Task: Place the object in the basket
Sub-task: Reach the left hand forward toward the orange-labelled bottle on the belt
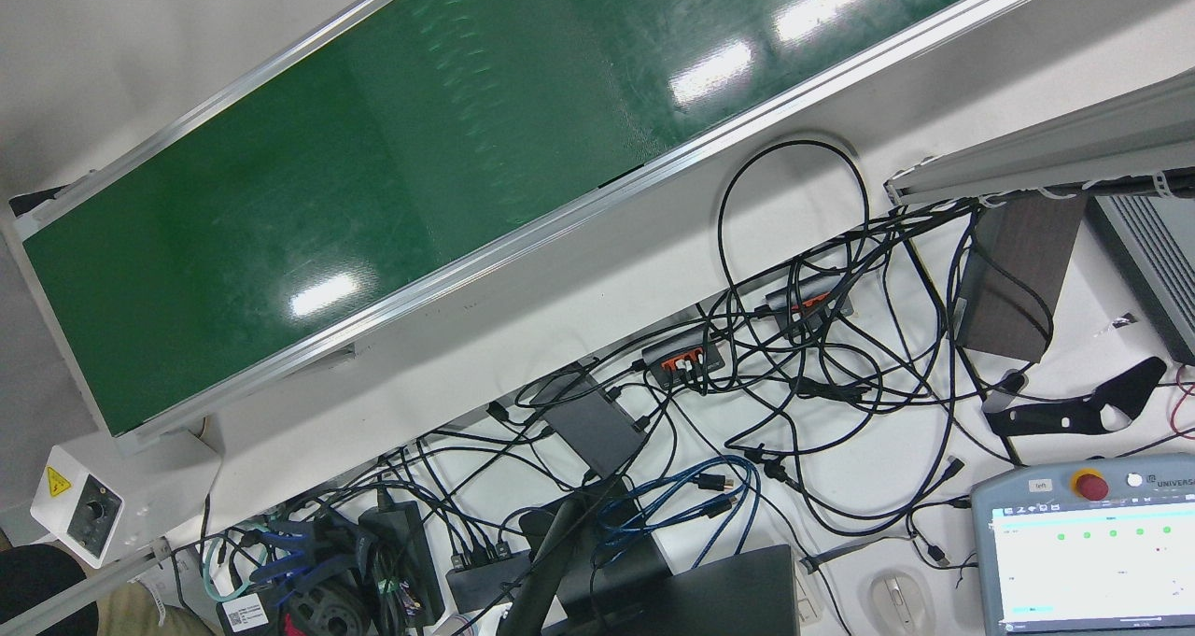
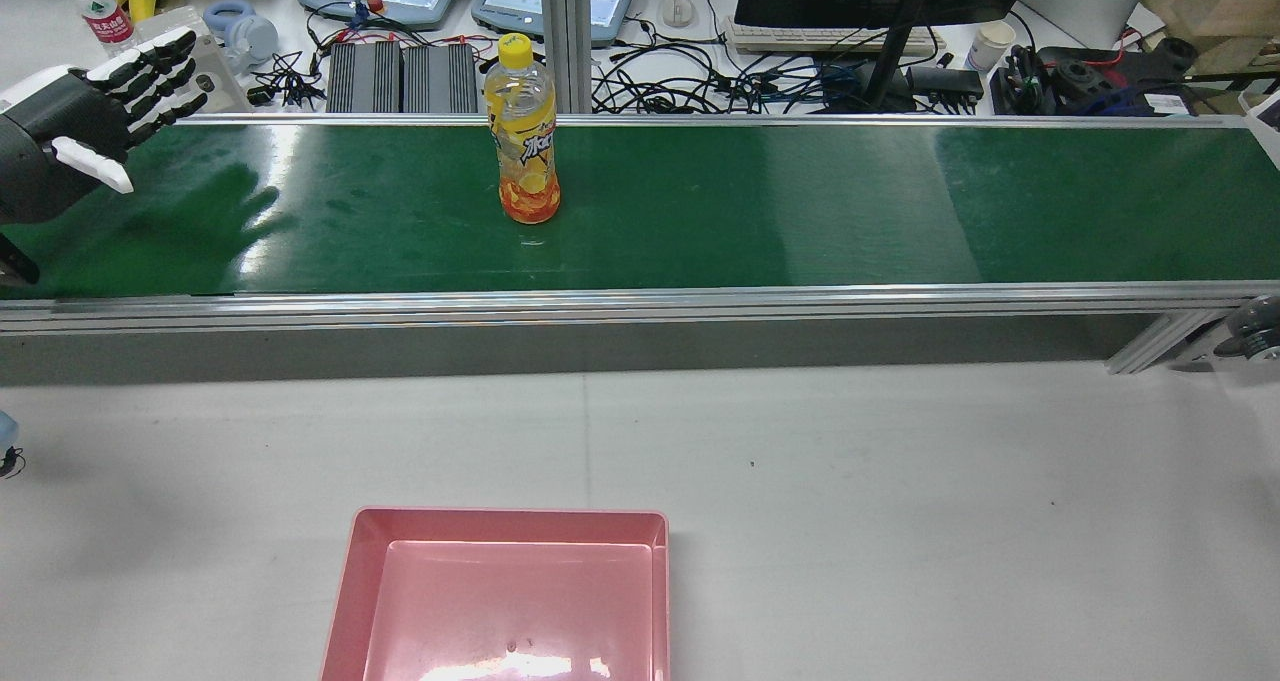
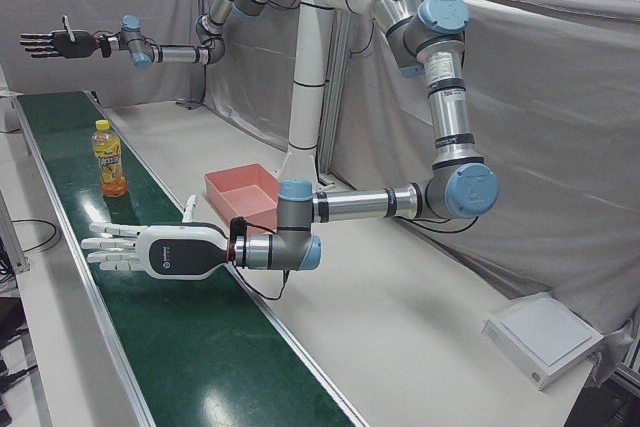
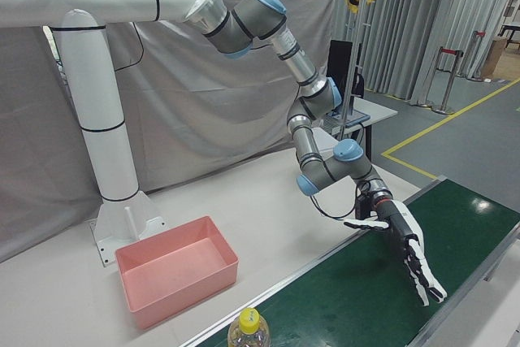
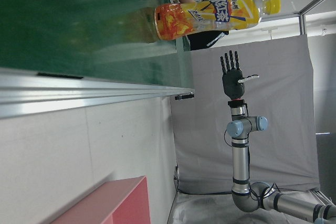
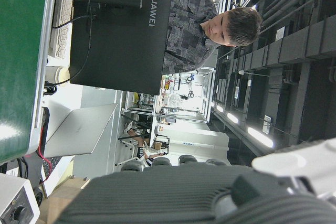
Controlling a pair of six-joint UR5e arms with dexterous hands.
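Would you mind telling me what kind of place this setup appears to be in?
Most likely a robotics lab or test cell: a green conveyor belt carries one drink bottle, a desk beside it is strewn with cables and a teach pendant, and grey curtains screen off the arms.

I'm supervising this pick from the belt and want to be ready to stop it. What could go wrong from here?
1. The bottle stands upright and tall on the green belt; a sideways brush from the open left robot hand could likely tip it and send it rolling.
2. The pink basket sits on the white table across the belt's metal rail, so a low carry might clip the rail.
3. The right robot hand hovers open and raised, far from the bottle.
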